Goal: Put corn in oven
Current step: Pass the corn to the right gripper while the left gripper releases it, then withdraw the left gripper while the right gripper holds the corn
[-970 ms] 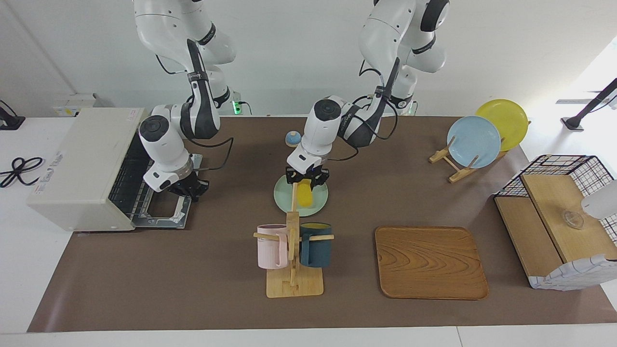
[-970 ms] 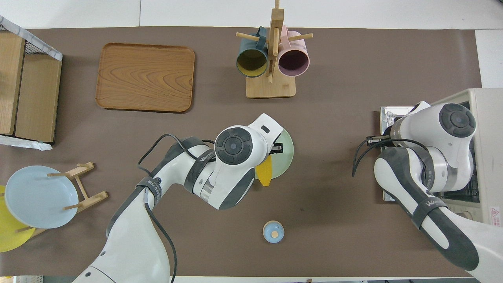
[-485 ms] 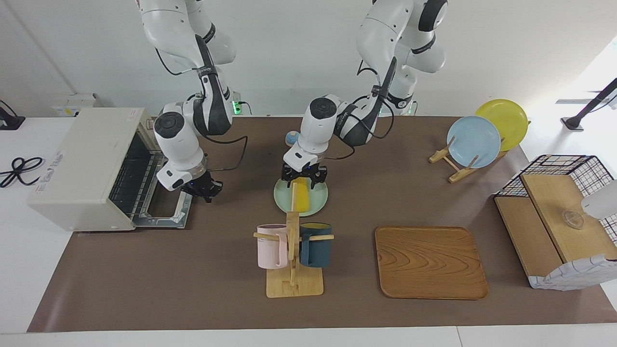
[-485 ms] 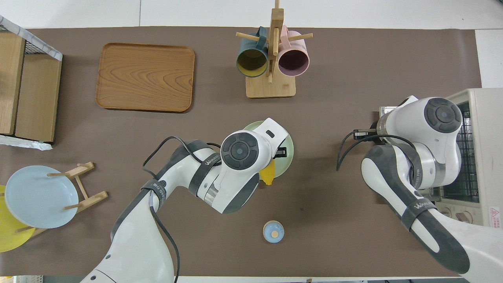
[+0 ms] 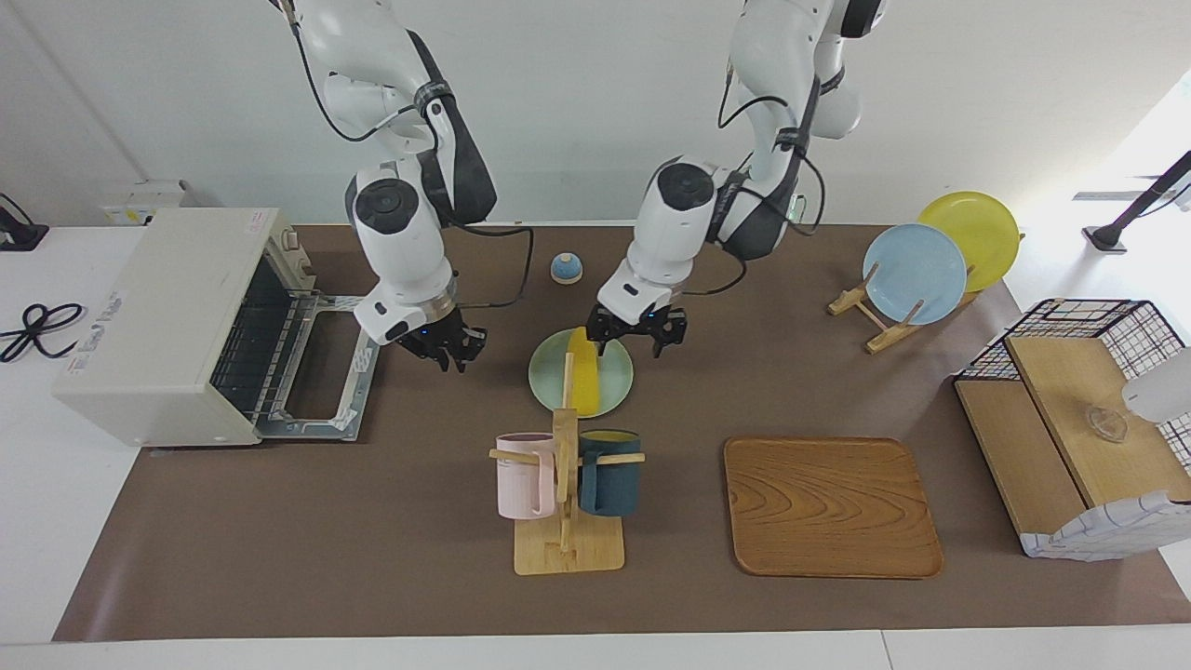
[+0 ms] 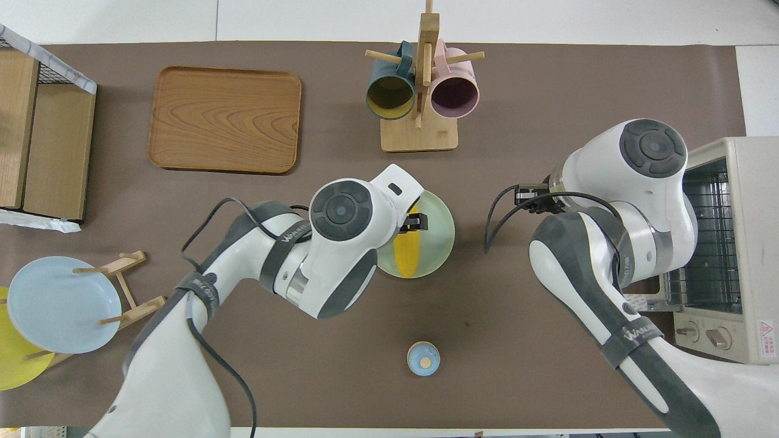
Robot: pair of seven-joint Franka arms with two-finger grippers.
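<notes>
The corn point(image 5: 585, 383) is seen lying on the pale green plate point(image 5: 614, 389) at the middle of the bench point(image 5: 372, 521), well apart from the oven point(image 5: 158, 326), whose door is folded down. The left end effector point(image 5: 638, 332) is held above the plate with fingers spread, gripping nothing. The right end effector point(image 5: 445, 348) is raised between oven and plate, empty; it is parted a little.
</notes>
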